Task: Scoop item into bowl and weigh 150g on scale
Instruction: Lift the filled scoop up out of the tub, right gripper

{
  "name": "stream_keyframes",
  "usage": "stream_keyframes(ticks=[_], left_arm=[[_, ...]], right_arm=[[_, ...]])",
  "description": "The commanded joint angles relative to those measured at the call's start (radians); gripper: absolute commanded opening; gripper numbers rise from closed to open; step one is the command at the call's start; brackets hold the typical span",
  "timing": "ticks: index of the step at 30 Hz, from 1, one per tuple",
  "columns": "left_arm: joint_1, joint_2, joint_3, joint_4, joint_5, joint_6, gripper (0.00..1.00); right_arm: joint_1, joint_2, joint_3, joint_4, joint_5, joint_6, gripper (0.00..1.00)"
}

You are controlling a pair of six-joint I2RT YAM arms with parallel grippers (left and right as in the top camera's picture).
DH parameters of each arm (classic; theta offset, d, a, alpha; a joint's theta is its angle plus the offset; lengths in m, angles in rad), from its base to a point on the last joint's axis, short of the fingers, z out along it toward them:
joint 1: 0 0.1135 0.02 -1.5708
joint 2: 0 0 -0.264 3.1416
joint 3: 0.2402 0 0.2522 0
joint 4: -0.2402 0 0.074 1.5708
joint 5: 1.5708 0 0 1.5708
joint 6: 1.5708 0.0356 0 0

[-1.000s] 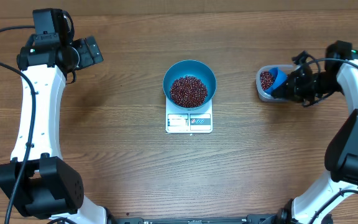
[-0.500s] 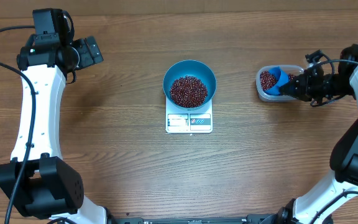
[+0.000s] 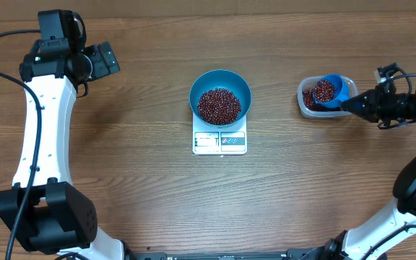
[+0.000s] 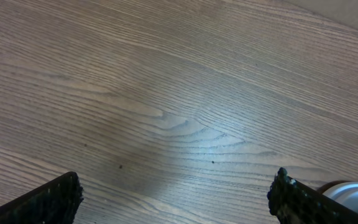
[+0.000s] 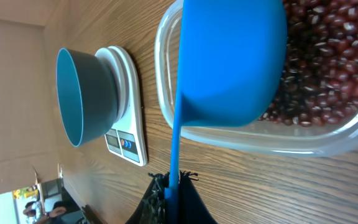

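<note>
Beans point(image 3: 326, 90), small and red-brown, heap the blue plastic scoop point(image 5: 229, 62) pinched in the closed right gripper point(image 5: 171, 186); any tilt en route to the round blue bowl point(image 3: 245, 88) could spill them. Left gripper point(image 4: 176, 190) gapes empty.

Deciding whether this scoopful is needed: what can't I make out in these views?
- Reading on the scale: too small overhead, small and slanted in right wrist.
- Load in the scoop: right wrist shows only its underside.
- How the right gripper grips the scoop: dark, cut off by right wrist's bottom edge.
- Left wrist: bare table only; a white object cut off at the corner.
</note>
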Motion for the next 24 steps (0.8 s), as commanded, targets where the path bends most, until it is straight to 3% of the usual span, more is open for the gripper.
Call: stream_keyframes(ticks=[1, 24], left_arm=[[-0.008, 0.009, 0.007, 0.002, 0.004, -0.003, 0.99], [-0.008, 0.009, 0.007, 0.002, 0.004, -0.003, 1.00]], right_arm=[[-0.026, 0.000, 0.021, 0.000, -0.028, -0.026, 0.04], [-0.048, -0.051, 0.023, -0.035, -0.095, -0.041, 0.04]])
